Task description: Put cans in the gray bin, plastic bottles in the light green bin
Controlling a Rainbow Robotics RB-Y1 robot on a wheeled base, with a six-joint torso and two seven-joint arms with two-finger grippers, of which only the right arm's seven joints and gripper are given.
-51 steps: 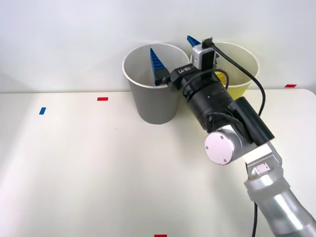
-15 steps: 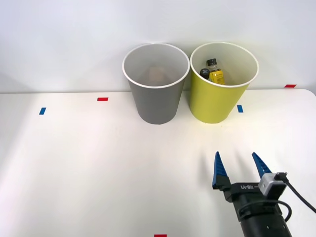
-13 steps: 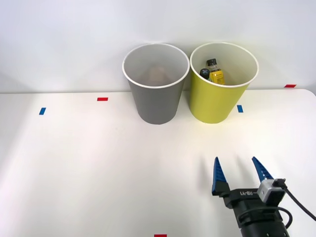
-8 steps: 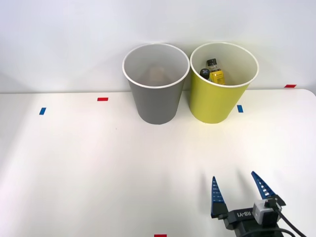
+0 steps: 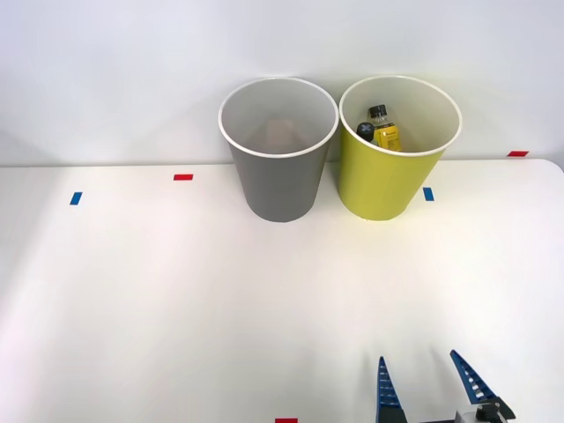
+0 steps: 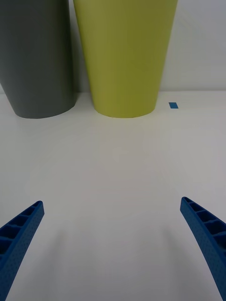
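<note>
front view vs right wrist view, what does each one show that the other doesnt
Front view alone: the bins' open tops, with the plastic bottles lying inside the light green bin, the white inside of the gray bin, plus red and blue tape marks on the table.

Right wrist view alone: the bins' outer walls seen low from the side, standing close together on the table.

Both: the gray bin, the light green bin, the blue tape mark beside the green bin, and the open right gripper holding nothing, well short of the bins.
</note>
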